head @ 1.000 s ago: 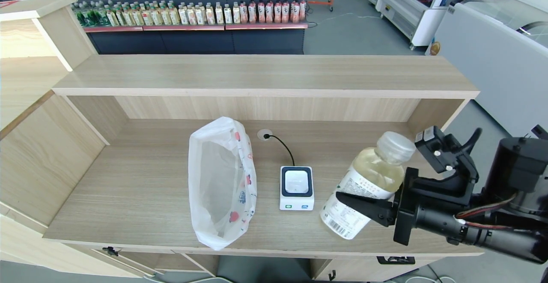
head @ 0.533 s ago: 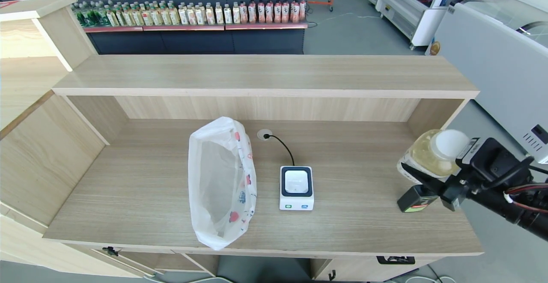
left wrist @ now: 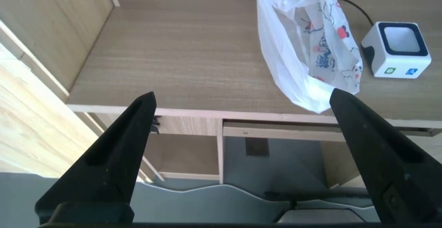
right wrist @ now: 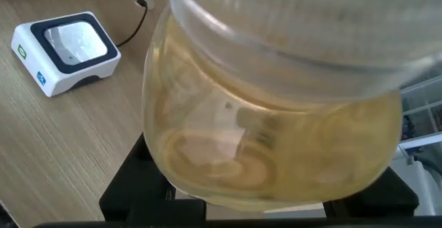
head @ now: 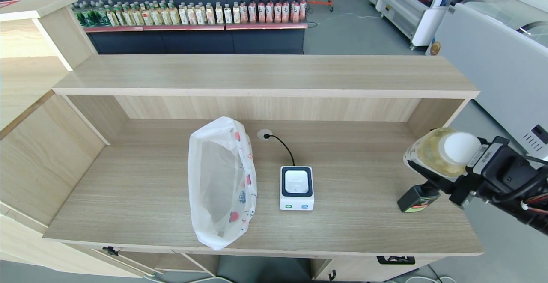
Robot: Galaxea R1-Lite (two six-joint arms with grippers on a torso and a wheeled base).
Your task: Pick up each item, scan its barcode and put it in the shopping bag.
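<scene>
**A:** Where is the bottle (head: 426,152) found, and how is it gripped?

**B:** It is carried above the desk (head: 141,189) at its far right end, pinched at the body by the right end effector (head: 432,169). Its long axis is seen nearly end-on from the head view, with the white cap turned up toward the camera. It is therefore judged to be close to upright.

**A:** Which way must it be taken?

**B:** The scanner (head: 296,187) lies at about 9 o'clock from the bottle, well apart from it, with its window facing up. The shopping bag (head: 222,180) stands further along the same line, just beside the scanner. A sweep toward 9 o'clock is called for, and the bottle probably has to be tipped so that its label is laid over the window. The barcode cannot be made out at present.

**A:** And the other arm?

**B:** The left end effector (left wrist: 242,95) is held with its fingers spread and nothing between them, off the front edge of the desk on the bag's side. A small dark box (head: 417,198) is left on the desk at 7 o'clock from the bottle, so the right arm is nearer to it.
</scene>
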